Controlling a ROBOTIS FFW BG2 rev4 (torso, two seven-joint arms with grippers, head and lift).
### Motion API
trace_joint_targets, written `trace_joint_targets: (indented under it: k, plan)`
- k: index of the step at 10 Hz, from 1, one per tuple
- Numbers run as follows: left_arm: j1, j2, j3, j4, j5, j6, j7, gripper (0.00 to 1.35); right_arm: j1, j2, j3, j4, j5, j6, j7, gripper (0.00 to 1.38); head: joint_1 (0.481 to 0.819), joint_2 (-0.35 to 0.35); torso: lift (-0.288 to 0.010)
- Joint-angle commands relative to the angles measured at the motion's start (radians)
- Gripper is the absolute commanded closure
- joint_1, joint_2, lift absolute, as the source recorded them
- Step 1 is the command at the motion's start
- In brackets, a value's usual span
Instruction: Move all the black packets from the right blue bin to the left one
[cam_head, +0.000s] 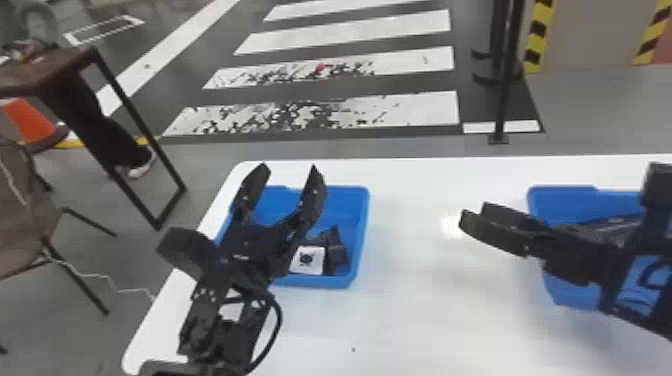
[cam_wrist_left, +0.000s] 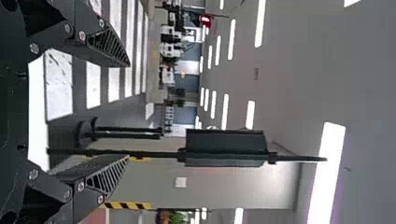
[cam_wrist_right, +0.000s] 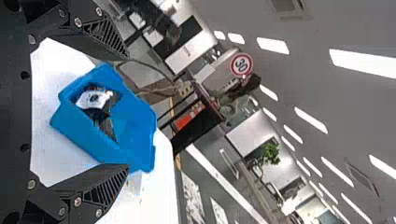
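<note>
My left gripper (cam_head: 286, 175) stands open above the left blue bin (cam_head: 364, 215), its fingers pointing away from the robot. In that bin lie black packets (cam_head: 336, 252) and one with a white label (cam_head: 307, 260). In the left wrist view the left gripper (cam_wrist_left: 128, 111) has nothing between its fingers. My right gripper (cam_head: 471, 216) extends leftward past the near-left part of the right blue bin (cam_head: 560, 200), whose contents are largely hidden by the arm. Seen from the right wrist, that gripper (cam_wrist_right: 128, 109) is open and empty, with the left bin (cam_wrist_right: 135, 135) farther off.
Both bins stand on a white table (cam_head: 425, 310), with bare surface between them. A brown table (cam_head: 50, 75) and a chair (cam_head: 25, 215) are off to the left. A black post (cam_head: 505, 90) rises from the floor behind.
</note>
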Motion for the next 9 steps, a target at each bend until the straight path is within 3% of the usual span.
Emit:
trace_joint_targets:
  k: [1, 4, 7, 9]
  plan:
    - [0.087, -0.022, -0.007, -0.079, 0.067, -0.052, -0.003, 0.17, 0.049, 0.010, -0.106, -0.073, 0.108, 0.032, -0.058, 0.23, 0.695, 0.249, -0.140]
    - [0.182, -0.034, -0.013, -0.170, 0.101, -0.062, -0.003, 0.17, 0.039, 0.027, -0.267, -0.076, 0.330, 0.077, -0.143, 0.21, 0.695, 0.143, -0.140]
    - [0.200, -0.036, -0.027, -0.178, 0.105, -0.040, -0.011, 0.17, 0.054, 0.052, -0.351, -0.110, 0.431, 0.187, -0.243, 0.21, 0.695, 0.014, -0.140]
    - [0.202, -0.036, -0.023, -0.180, 0.105, -0.035, -0.014, 0.17, 0.110, 0.072, -0.389, -0.220, 0.499, 0.268, -0.327, 0.21, 0.695, -0.039, -0.140]
